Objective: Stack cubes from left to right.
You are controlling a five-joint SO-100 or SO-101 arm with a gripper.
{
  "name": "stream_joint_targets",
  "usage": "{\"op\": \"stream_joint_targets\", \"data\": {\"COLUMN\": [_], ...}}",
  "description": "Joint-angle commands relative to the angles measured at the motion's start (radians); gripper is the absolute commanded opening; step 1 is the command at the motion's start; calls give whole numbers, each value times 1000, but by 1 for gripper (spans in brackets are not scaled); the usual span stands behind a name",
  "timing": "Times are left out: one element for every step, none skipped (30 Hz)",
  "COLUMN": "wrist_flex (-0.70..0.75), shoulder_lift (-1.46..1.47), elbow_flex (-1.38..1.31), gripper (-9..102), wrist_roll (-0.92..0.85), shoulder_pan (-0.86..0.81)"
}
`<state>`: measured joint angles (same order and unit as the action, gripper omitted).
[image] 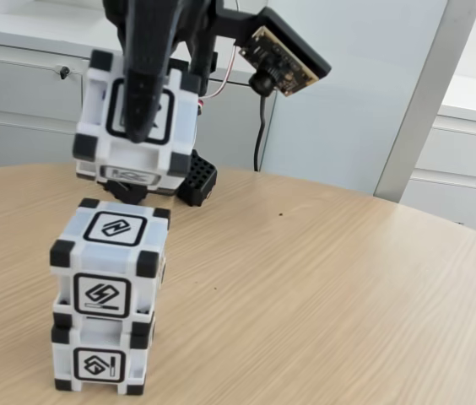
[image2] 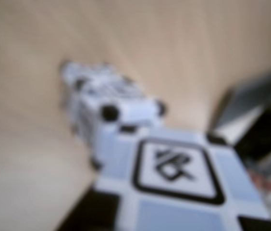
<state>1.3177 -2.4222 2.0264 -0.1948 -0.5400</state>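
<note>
White cube (image: 137, 118) with black corners clamped in the black gripper (image: 141, 126), hanging tilted just above and apart from a two-high stack of matching cubes (image: 107, 295) on the wooden table (image: 322, 304).

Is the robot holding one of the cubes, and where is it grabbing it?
Yes. The pincer holds the third cube in the air above the two-cube stack, with one finger pressed down its front face.
</note>
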Motion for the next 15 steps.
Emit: {"op": "stream_joint_targets", "data": {"wrist_flex": [-23,-23,-23,-23,-23,-23,-23,-25,-25,-25,-25,-25,-25,-25,-25], "shoulder_lift": [2,2,2,2,2,2,2,2,2,2,2,3,3,3,3], "elbow_flex": [-8,-8,-8,-8,-6,-6,-6,-6,-6,-6,-6,-6,-6,-6,-6], "gripper": [15,15,15,15,15,15,15,15,15,15,15,15,15,15,15], "wrist_roll": [-8,-8,-8,-8,-8,-8,-8,-8,-6,-6,-6,-6,-8,-8,-6], "shoulder_pan": [-3,-3,-3,-3,-5,-9,-12,-12,-12,-14,-14,-14,-14,-14,-14]}}
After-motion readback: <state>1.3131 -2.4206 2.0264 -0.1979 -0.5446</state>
